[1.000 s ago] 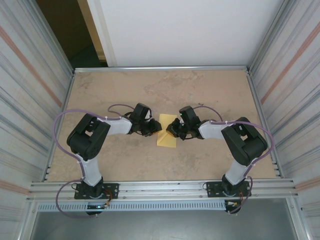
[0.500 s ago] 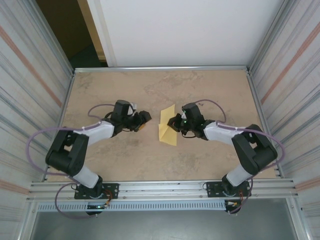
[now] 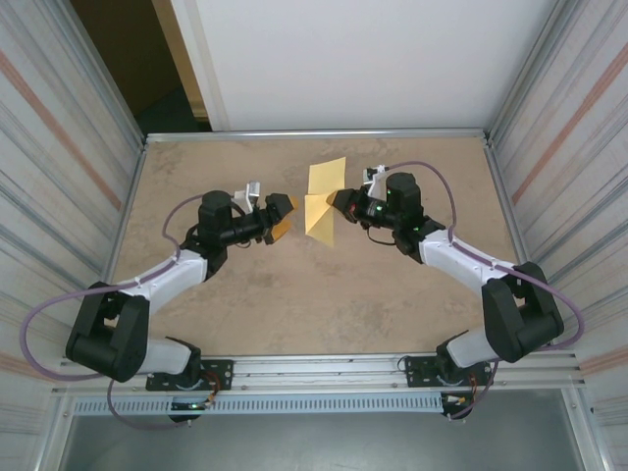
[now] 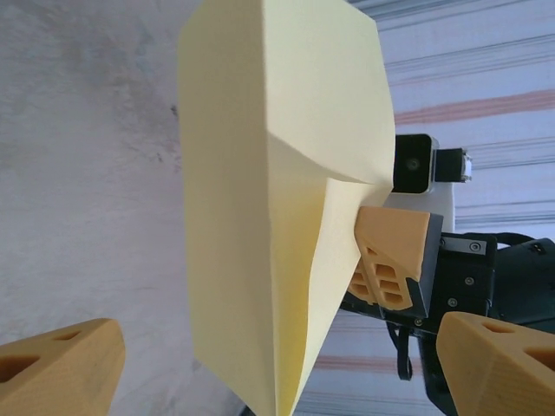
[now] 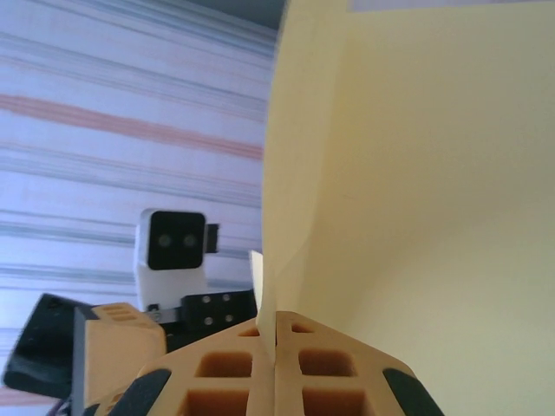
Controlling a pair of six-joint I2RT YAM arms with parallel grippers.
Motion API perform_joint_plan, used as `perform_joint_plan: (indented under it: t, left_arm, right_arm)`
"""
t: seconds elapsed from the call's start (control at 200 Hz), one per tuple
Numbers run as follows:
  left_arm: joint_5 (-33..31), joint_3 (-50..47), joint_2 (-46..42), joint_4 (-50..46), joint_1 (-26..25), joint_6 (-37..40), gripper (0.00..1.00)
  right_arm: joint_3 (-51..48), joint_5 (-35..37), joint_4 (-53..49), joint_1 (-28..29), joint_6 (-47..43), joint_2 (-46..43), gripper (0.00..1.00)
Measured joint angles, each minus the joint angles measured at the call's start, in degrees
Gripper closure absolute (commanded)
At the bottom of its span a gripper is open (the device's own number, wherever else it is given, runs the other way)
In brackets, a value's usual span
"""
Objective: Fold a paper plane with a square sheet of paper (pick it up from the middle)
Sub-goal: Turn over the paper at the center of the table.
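We see the right gripper [image 3: 336,200] pinching the folded paper [image 3: 321,204] above the table [image 3: 294,294]; the left gripper [image 3: 284,217] faces it, spread.

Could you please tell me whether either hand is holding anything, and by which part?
The right hand is shut on the folded sheet of paper, pinching the edge that faces it. The left hand is open and holds nothing.
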Motion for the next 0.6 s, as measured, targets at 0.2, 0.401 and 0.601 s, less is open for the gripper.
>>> perform_joint_plan:
  t: [0.2, 0.401, 0.601]
  left_arm:
    - [1.81, 2.10, 1.51, 2.82, -1.57, -0.61, 0.14]
    - [3.89, 2.78, 4.35, 8.33, -1.99, -2.14, 0.33]
    - [5.22, 3.28, 5.68, 10.64, -2.64, -2.91, 0.49]
  right_arm:
    - [0.00, -3.10, 4.26, 0.00, 3.89, 0.00, 0.94]
    - [0.00, -4.59, 6.62, 0.00, 5.79, 0.00, 0.94]
    - [0.00, -5.03, 7.82, -0.11, 6.47, 0.04, 0.93]
